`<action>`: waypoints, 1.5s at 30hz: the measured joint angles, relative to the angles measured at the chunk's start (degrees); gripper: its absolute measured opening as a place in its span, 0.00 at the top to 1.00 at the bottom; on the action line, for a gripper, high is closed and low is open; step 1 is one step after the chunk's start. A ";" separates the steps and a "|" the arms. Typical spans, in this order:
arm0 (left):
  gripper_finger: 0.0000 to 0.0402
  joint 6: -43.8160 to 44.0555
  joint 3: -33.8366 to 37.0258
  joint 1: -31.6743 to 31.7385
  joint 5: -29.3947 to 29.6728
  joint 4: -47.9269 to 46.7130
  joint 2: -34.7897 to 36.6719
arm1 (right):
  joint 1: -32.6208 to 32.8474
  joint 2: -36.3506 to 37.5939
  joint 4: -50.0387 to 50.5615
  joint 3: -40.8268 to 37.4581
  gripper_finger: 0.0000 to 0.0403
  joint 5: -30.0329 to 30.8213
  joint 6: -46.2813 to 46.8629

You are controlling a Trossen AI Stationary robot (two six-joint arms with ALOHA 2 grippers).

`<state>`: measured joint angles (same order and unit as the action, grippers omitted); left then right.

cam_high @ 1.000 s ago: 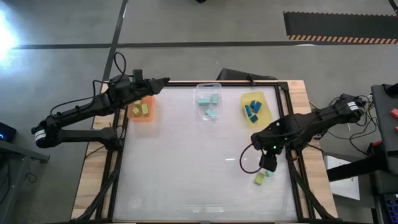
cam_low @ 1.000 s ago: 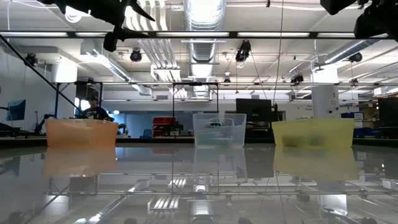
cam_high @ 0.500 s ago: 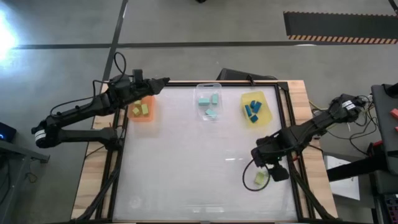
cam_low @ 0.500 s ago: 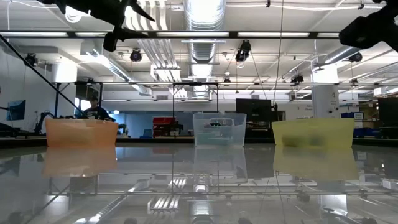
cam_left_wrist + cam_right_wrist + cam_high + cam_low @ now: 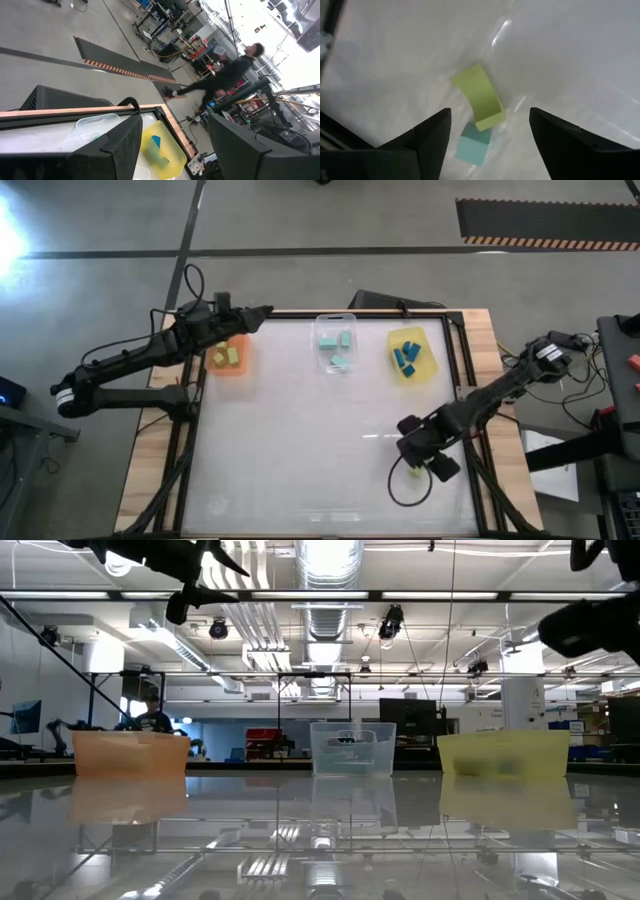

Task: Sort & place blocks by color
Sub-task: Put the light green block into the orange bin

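Observation:
My right gripper (image 5: 420, 465) (image 5: 487, 145) hovers open above two loose blocks near the table's right near corner: a yellow-green block (image 5: 479, 97) and a light teal cube (image 5: 472, 144) touching it, both lying on the table. In the high view only a sliver of the yellow-green block (image 5: 414, 472) shows under the gripper. The orange tray (image 5: 228, 356) holds yellow-green blocks, the clear tray (image 5: 336, 345) teal ones, the yellow tray (image 5: 411, 354) blue ones. My left gripper (image 5: 262, 313) (image 5: 172, 150) waits open, raised beside the orange tray at the far left.
The three trays stand in a row along the table's far edge, seen also in the low view: the orange tray (image 5: 130, 752), the clear tray (image 5: 352, 747), the yellow tray (image 5: 503, 752). A cable (image 5: 405, 490) loops below the right gripper. A person (image 5: 227, 70) moves in the room beyond.
My right gripper has moved toward the table's near edge and slightly left, over the two loose blocks, and now covers them in the high view. The blocks have stayed in place. The left arm has kept still.

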<state>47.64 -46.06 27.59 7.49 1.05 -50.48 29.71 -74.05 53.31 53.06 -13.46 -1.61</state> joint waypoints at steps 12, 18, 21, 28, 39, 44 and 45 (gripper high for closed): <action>0.48 -0.04 0.11 0.02 0.02 0.00 0.00 | 1.25 -4.50 -1.56 -2.53 0.39 -1.50 -2.69; 0.48 -0.04 0.22 0.07 0.02 0.01 -0.06 | 2.74 -6.70 -6.64 -6.60 0.40 -1.31 -5.26; 0.48 -0.06 0.29 0.07 0.04 0.01 -0.11 | 2.67 -9.19 -8.89 -7.61 0.40 -0.32 -5.62; 0.48 -0.04 0.09 0.15 0.04 0.07 -0.11 | 2.65 -13.84 -10.21 -7.74 0.44 1.45 -7.28; 0.48 -0.01 0.09 0.13 0.04 0.21 -0.11 | 1.90 -11.73 -10.57 -8.13 0.69 3.11 -7.72; 0.48 -0.02 -0.15 0.13 0.04 0.36 -0.09 | 1.65 -9.77 -10.17 -8.15 0.69 3.02 -6.59; 0.48 0.00 -0.15 0.13 0.06 0.34 -0.09 | 1.65 -9.06 -10.07 -8.26 0.69 3.25 -6.45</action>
<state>47.63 -46.22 27.73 7.55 1.39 -50.57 31.35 -83.11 43.24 44.80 -10.21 -8.06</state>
